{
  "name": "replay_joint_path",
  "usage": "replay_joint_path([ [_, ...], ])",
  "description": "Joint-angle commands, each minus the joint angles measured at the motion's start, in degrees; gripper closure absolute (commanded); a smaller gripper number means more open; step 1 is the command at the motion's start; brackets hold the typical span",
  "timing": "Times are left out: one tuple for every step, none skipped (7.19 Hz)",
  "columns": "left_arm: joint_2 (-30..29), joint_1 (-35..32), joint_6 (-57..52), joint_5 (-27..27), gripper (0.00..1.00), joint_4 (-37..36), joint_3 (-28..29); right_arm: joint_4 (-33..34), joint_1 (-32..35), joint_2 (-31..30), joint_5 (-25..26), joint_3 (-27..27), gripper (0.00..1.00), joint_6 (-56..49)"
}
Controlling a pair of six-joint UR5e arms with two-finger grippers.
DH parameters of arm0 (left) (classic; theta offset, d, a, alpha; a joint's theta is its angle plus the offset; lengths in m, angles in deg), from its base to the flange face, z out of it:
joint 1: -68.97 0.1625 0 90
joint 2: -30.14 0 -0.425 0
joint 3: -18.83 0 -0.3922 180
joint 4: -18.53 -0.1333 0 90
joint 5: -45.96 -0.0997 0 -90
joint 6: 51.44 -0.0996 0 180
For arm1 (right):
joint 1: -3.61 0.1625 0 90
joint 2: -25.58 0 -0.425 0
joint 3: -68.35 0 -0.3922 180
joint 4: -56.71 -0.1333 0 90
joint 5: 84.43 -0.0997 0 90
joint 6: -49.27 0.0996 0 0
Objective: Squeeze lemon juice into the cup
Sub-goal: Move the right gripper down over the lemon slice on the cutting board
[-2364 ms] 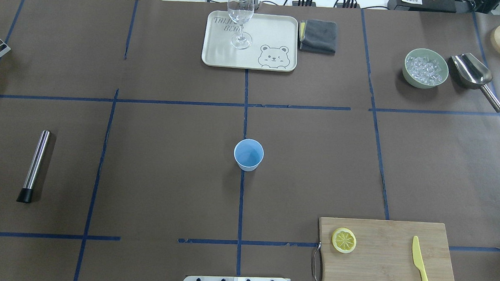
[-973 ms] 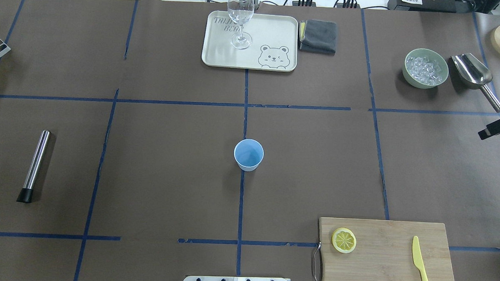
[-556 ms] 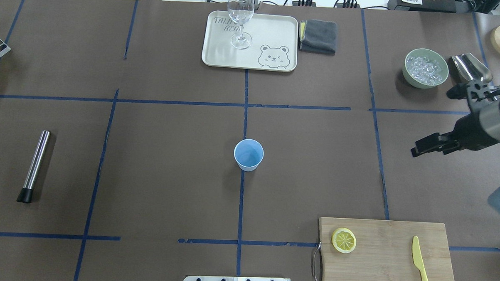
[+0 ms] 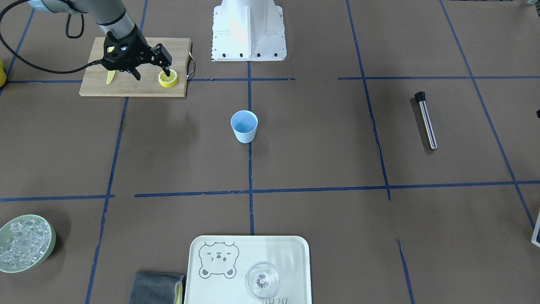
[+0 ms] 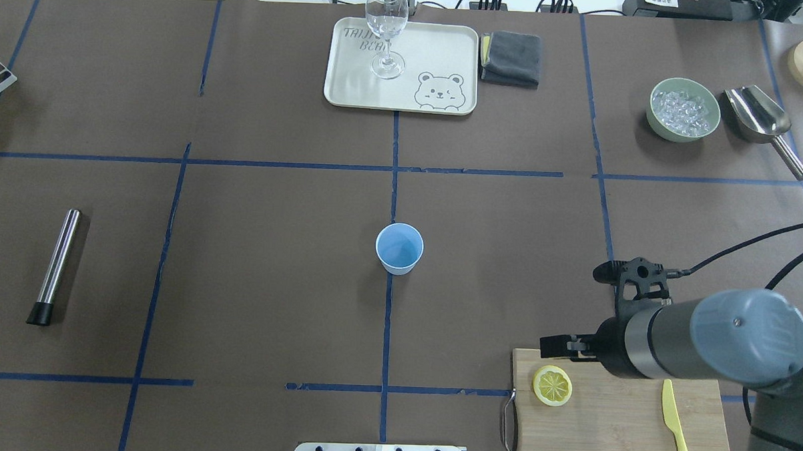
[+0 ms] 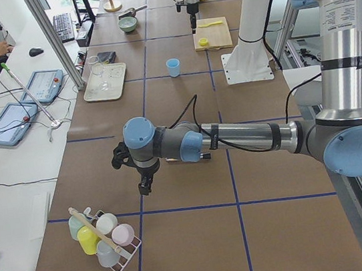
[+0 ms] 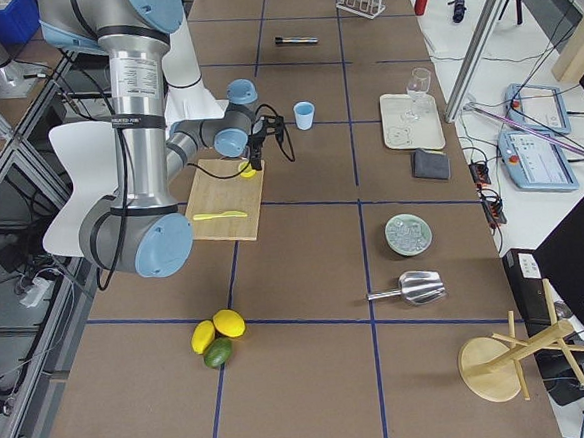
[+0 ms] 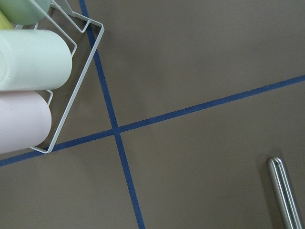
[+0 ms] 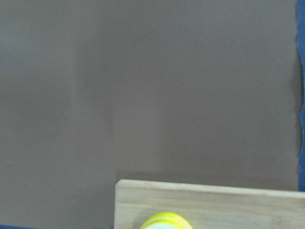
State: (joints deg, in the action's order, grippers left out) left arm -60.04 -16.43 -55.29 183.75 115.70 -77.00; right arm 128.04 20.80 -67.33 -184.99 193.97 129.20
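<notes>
One round lemon half (image 5: 552,385), bamboo board (image 5: 608,419), tapered plastic cup (image 5: 399,248)

Brown-papered table (image 5: 272,281), blue tape grid (image 5: 393,168); white side bench (image 6: 8,200) alongside, aluminium post (image 6: 53,39) upright.

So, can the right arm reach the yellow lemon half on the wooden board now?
Probably yes: the right gripper hangs open close above the yellow lemon half, nothing between them.

We hold our right gripper (image 4: 152,71) low, jaws spread, and our left arm (image 6: 249,138) outstretched, left gripper (image 6: 145,185) pointing down.
</notes>
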Motion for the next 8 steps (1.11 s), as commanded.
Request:
replay_joint_path([
  [0.1, 0.1, 0.1, 0.0, 0.0, 0.1, 0.3, 4.8, -6.8, 0.2, 7.1, 0.1, 0.0, 3.7],
  [0.4, 0.1, 0.0, 0.0, 0.0, 0.1, 0.3, 4.8, -7.7, 1.3, 7.3, -1.4, 0.0, 7.5],
  [0.4, 0.1, 0.0, 0.1, 0.0, 0.1, 0.3, 4.9, -7.6, 2.3, 7.2, -2.0, 0.0, 8.7],
  [0.4, 0.1, 0.0, 0.0, 0.0, 0.1, 0.3, 4.9, -7.9, 2.6, 7.2, -2.5, 0.0, 8.8],
  [0.5, 0.1, 0.0, 0.1, 0.0, 0.1, 0.4, 4.9, -8.5, 3.0, 7.2, -3.3, 0.0, 8.8],
  [0.6, 0.1, 0.0, 0.1, 0.0, 0.1, 0.4, 4.9, -8.5, 3.5, 7.0, -3.5, 0.0, 8.8],
  [0.6, 0.1, -0.1, 0.1, 0.0, 0.1, 0.4, 4.9, -8.5, 4.0, 7.1, -4.8, 0.0, 8.8],
  [0.7, 0.1, 0.0, 0.1, 0.0, 0.1, 0.4, 4.9, -8.4, 4.1, 7.3, -5.1, 0.0, 8.8],
])
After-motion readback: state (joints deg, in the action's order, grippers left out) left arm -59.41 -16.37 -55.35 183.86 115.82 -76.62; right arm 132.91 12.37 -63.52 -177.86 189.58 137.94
